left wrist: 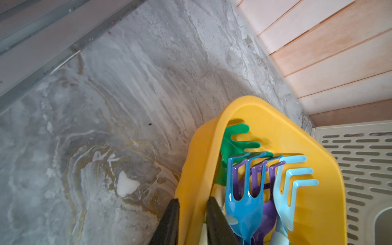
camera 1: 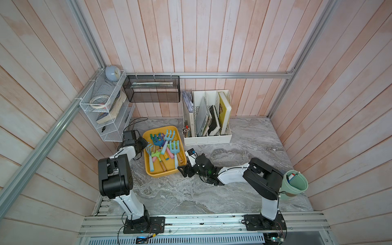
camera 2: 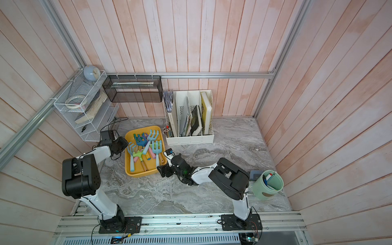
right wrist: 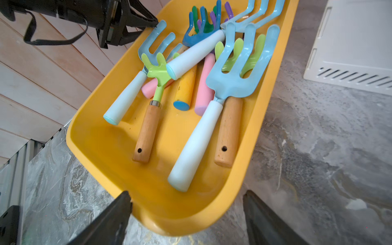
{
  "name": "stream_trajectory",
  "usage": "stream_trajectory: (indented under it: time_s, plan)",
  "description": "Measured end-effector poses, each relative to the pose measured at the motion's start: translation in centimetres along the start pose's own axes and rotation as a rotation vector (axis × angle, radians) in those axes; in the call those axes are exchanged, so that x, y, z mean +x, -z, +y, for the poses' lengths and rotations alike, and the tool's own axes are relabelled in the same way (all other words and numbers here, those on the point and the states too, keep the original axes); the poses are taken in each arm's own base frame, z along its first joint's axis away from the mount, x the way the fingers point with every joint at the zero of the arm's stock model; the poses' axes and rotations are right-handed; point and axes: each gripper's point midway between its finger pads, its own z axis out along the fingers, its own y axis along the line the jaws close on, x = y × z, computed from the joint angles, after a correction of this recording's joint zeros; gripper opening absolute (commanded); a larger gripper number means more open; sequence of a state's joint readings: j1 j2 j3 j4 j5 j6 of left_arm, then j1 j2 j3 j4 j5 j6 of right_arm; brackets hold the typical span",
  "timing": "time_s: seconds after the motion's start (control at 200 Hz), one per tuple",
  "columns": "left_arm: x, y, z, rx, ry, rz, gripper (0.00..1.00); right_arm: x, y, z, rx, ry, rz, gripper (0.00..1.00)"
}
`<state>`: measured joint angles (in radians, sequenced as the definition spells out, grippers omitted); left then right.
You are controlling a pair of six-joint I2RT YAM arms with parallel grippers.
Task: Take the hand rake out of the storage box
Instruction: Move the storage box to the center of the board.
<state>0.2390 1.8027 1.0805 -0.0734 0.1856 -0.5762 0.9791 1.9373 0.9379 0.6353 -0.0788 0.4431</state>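
Observation:
The yellow storage box (camera 1: 163, 174) (camera 2: 140, 172) sits on the marble table with several hand rakes piled in it. A light blue hand rake (right wrist: 197, 144) (camera 1: 174, 148) with a white handle lies nearest the box's front right corner. My left gripper (left wrist: 193, 200) (camera 1: 145, 145) (camera 2: 126, 144) is shut on the box's left wall (left wrist: 212, 148), one finger inside and one outside. My right gripper (right wrist: 187, 194) (camera 1: 182, 169) (camera 2: 162, 169) is open, and its jaws straddle the front right corner of the box (right wrist: 106, 148). It holds no rake.
A white file organizer (camera 1: 207, 135) stands just behind and right of the box, with a pencil cup (camera 1: 186, 131) beside it. A black mesh basket (camera 1: 151, 89) and a white wire shelf (camera 1: 106, 110) hang on the walls. A green bucket (camera 1: 294, 184) sits at the right.

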Motion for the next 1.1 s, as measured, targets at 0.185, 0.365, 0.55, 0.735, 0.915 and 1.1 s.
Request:
stream_trajectory:
  time_s: [0.185,0.365,0.55,0.735,0.915,1.1]
  plan:
    - [-2.5,-2.2,-0.9,0.000,-0.016,-0.019,0.21,-2.5,-1.0,-0.4,-0.024,-0.014,-0.030,0.85]
    - [-5.7,-5.7,-2.7,0.027,-0.084,-0.017,0.21,-3.5,-1.1,0.5,-0.067,0.012,-0.045,0.86]
    - [-7.7,-8.3,-4.6,0.085,-0.148,-0.002,0.44,-3.2,-1.0,1.2,-0.114,0.040,-0.028,0.86]
    - [-7.2,-7.8,-4.9,0.107,-0.151,0.007,0.60,-3.3,-0.5,1.6,-0.133,0.065,-0.026,0.86]
    - [-5.6,-4.6,-4.7,0.052,-0.148,-0.014,0.68,-3.8,1.4,2.1,-0.139,0.082,-0.044,0.89]
    - [-6.3,1.4,-7.8,0.062,-0.190,-0.126,0.65,-4.0,3.7,2.3,-0.135,0.094,-0.062,0.98]
